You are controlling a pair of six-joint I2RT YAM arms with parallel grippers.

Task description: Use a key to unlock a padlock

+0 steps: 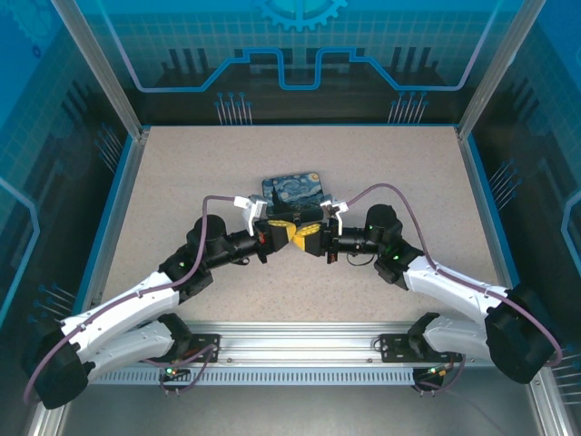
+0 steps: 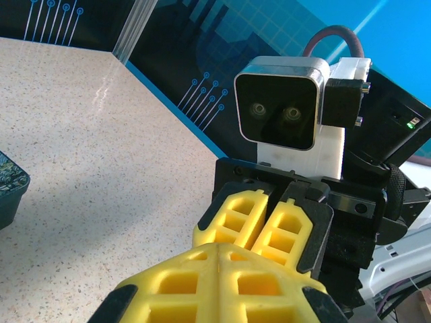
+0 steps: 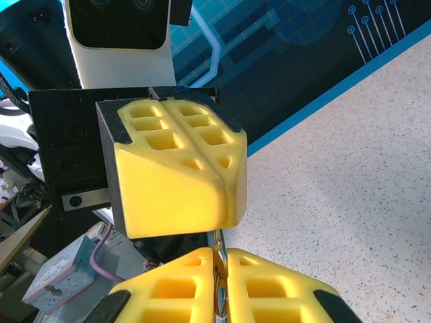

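Note:
In the top view my left gripper point(image 1: 290, 234) and right gripper point(image 1: 306, 238) meet tip to tip just in front of the blue-and-yellow painted box point(image 1: 292, 191). A thin grey metal key point(image 3: 218, 279) stands edge-on between the yellow fingers of my right gripper point(image 3: 220, 252), which is shut on it. The key's top end reaches up to the underside of the left gripper point(image 3: 225, 182). In the left wrist view my left gripper point(image 2: 219, 247) is shut, its pads pressed flat together with nothing showing between them. The right gripper point(image 2: 269, 222) faces it. The padlock is hidden.
A corner of the painted box point(image 2: 10, 192) shows at the left edge of the left wrist view. Speckled tabletop point(image 1: 182, 173) lies on all sides, bounded by blue walls point(image 1: 300, 91) and corner posts. The arm bases sit on the rail point(image 1: 300, 350) at the near edge.

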